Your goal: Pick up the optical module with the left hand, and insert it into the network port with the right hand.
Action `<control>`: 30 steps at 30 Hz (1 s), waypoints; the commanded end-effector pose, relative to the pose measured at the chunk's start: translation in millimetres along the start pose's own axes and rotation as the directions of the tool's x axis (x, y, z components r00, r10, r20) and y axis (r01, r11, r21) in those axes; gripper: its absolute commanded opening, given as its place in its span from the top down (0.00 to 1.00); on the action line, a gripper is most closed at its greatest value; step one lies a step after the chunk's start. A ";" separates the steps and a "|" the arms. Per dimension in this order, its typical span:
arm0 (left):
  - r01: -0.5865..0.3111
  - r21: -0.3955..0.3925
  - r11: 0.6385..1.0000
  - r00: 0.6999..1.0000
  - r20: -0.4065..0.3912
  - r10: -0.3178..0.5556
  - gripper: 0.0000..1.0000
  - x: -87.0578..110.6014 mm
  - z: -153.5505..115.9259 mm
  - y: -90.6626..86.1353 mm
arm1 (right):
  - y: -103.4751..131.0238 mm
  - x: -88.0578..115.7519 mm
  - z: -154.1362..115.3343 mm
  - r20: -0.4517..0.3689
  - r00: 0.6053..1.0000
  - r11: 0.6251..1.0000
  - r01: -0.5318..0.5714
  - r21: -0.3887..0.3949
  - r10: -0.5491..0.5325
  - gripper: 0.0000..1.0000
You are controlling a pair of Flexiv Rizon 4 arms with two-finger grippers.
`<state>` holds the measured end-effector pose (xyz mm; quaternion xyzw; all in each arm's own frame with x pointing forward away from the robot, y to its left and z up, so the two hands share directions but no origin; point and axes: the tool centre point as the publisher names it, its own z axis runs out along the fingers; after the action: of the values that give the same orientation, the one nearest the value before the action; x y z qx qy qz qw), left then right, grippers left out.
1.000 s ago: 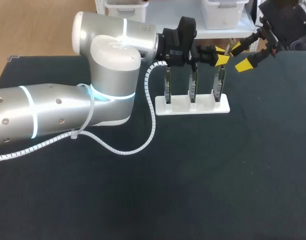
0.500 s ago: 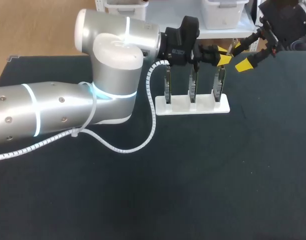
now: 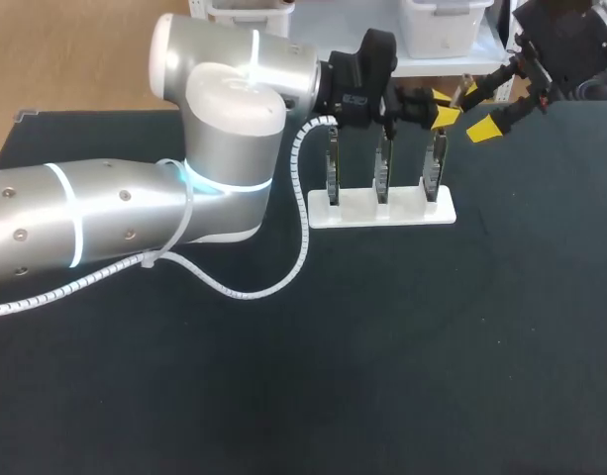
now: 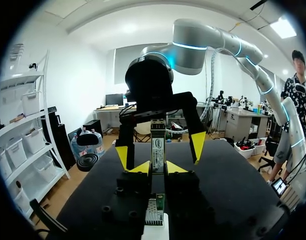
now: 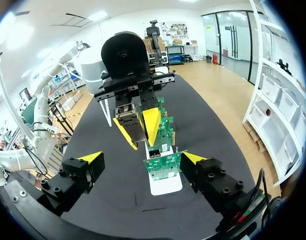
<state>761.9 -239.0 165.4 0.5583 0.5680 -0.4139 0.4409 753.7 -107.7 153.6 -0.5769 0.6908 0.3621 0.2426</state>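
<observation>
The optical module (image 4: 157, 146), a slim metal bar with a label, stands upright between the yellow tips of my left gripper (image 4: 157, 168), which is shut on it. In the head view my left gripper (image 3: 440, 111) hovers above the rightmost of three green network boards (image 3: 434, 163) in a white stand (image 3: 382, 212). My right gripper (image 3: 478, 112) faces it from the far right, open, its yellow fingertips (image 4: 197, 146) on either side of the module without touching. From the right wrist, my right gripper (image 5: 143, 158) is open wide, with the held module (image 5: 134, 127) ahead of it above the boards (image 5: 161, 165).
My left arm (image 3: 135, 218) and its white coiled cable (image 3: 283, 277) cross the left half of the dark table. The stand's other two boards (image 3: 331, 168) stand to the left of the grippers. The table's back edge lies just behind the stand.
My left arm has shifted slightly right and towards the back, carrying the module closer to the right gripper. The right arm has stayed put.
</observation>
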 end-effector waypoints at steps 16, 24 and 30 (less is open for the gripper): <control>0.012 0.001 1.000 1.000 -0.019 -0.012 1.00 7.1 -2.4 2.6 | 0.5 -0.2 0.3 -0.001 1.000 1.000 0.000 0.002 0.000 0.00; 0.010 0.000 1.000 1.000 -0.019 -0.010 1.00 5.7 -2.5 3.6 | 0.5 -0.2 0.3 -0.001 1.000 1.000 0.000 0.002 0.000 0.00; 0.007 0.005 1.000 1.000 -0.024 -0.007 1.00 4.8 -0.4 5.1 | 0.5 -0.2 0.3 -0.001 1.000 1.000 0.000 0.002 0.000 0.00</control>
<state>763.5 -235.2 160.5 0.5593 0.5748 -0.4102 0.4341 753.7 -107.7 153.6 -0.5769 0.6908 0.3621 0.2426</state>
